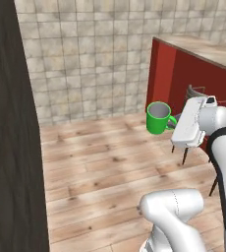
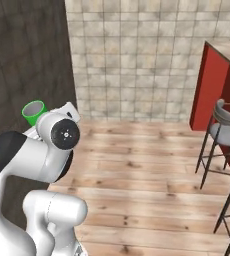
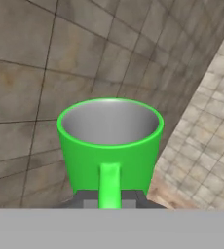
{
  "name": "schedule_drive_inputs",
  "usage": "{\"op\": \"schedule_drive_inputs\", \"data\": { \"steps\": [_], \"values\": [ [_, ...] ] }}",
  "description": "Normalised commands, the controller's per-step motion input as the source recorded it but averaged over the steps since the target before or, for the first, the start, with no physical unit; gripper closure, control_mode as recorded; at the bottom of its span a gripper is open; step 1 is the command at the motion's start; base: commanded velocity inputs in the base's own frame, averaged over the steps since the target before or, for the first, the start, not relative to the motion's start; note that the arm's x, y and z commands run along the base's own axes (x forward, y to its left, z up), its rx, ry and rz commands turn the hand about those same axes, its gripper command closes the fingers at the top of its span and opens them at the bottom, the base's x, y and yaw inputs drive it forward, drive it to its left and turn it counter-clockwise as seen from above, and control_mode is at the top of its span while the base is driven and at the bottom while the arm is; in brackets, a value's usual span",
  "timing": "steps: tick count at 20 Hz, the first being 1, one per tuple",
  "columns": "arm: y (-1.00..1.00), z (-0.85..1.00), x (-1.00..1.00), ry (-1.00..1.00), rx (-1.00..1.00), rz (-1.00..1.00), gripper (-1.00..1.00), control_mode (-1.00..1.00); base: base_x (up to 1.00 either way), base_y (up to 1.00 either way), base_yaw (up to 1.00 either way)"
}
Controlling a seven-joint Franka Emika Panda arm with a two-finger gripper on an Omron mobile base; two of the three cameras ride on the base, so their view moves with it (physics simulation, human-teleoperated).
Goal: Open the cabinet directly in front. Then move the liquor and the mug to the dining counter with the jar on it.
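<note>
We carry the mug [image 1: 158,117] upright in mid-air above the wooden floor [image 1: 100,167], our jaws pinched shut on its loop handle [image 3: 109,184], so the rim stays level. The dining counter [image 1: 203,64] stands off to the mug's far side, stools [image 2: 222,132] before it; we judge the mug is bound there.
</note>
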Motion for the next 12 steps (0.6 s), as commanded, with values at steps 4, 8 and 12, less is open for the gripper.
{"op": "schedule_drive_inputs", "data": {
  "steps": [4, 8, 12],
  "values": [
    [0.0, 0.0, 0.0, 0.0, 0.0, 0.0, 1.0, 1.0, 1.0, 0.06, 0.0],
    [0.0, 0.0, 0.0, 0.0, 0.0, 0.0, 1.0, 1.0, 1.0, 0.02, -0.13],
    [0.0, 0.0, 0.0, 0.0, 0.0, 0.0, 1.0, 1.0, 1.0, 0.15, -0.34]
  ]
}}
